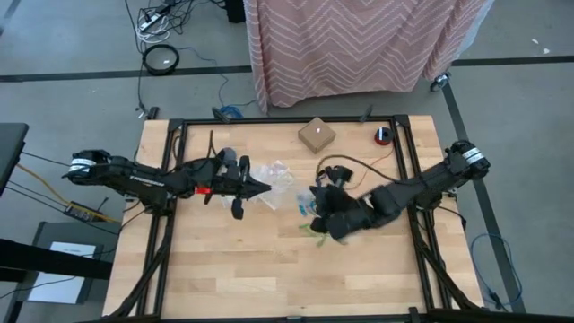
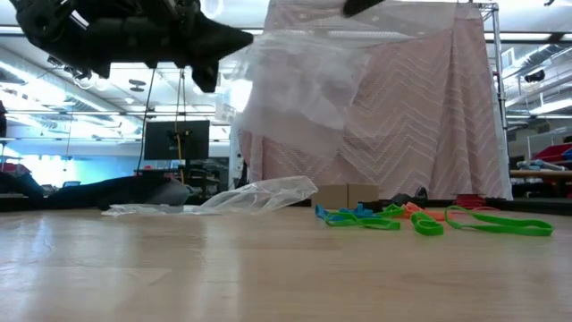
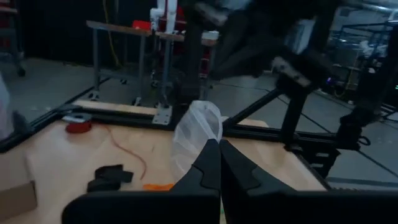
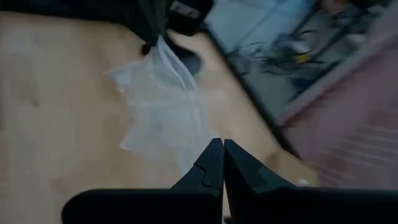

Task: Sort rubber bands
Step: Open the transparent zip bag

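You have most of the sorting left, I judge: the rubber bands (image 2: 420,218) lie loose in a mixed blue, orange and green heap on the table (image 1: 242,269), just right of the clear bag (image 1: 273,175). Your left gripper (image 1: 260,187) is clamped on that bag's edge, holding it off the wood. Right of the bag, your right gripper (image 1: 316,205), fingers together, hangs over the heap; whether it holds a band, you cannot tell.

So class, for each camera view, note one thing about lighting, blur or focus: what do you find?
High view: even light, sharp wooden table. Low view: bright backlit room, left arm a dark silhouette, rubber bands clear. Left wrist view: dim, left tool in shadow, clear bag pale. Right wrist view: smeared and soft, right tool dark.
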